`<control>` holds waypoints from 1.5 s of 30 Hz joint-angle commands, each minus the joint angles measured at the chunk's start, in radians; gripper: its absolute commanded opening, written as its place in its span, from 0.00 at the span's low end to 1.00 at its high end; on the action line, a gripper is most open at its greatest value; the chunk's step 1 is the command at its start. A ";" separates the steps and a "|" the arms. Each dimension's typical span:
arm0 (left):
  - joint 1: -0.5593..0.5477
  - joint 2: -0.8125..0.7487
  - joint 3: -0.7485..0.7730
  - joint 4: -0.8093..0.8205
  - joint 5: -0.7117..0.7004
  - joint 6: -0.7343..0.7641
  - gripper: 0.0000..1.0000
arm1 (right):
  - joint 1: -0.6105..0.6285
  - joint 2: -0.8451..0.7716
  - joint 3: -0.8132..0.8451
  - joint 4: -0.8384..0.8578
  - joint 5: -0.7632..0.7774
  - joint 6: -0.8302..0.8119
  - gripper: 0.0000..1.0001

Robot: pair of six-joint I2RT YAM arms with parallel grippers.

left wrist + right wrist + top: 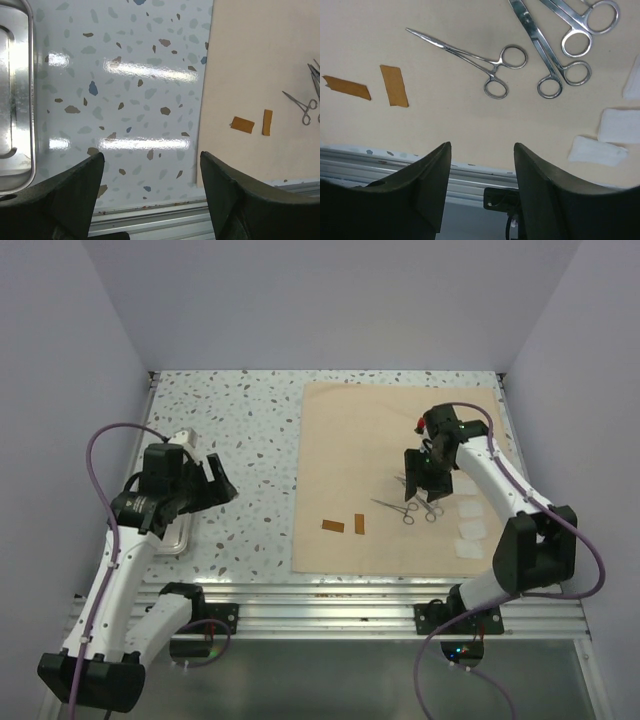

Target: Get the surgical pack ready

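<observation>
Tan cloth [360, 440] lies flat, bearing 2 brown strips [394, 86] and instruments [495, 65].

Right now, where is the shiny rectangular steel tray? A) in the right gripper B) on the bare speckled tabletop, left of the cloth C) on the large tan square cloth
B: the steel tray rests on the speckled tabletop, apart from the tan cloth.

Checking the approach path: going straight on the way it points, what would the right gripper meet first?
Most likely the bare tan cloth, just short of the ring handles of the nearest forceps. The right gripper stands open and empty; depth is unclear, so the forceps could come first.
</observation>
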 commanded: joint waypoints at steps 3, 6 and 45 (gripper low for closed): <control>-0.018 0.012 0.040 -0.053 0.002 0.044 0.79 | 0.056 0.117 0.091 0.082 -0.020 -0.098 0.53; -0.023 0.024 0.048 -0.065 -0.002 0.051 0.77 | 0.067 0.173 0.126 0.094 -0.005 -0.118 0.51; -0.049 0.088 0.008 -0.035 0.061 0.063 0.57 | -0.065 0.529 0.278 0.189 0.157 -0.155 0.44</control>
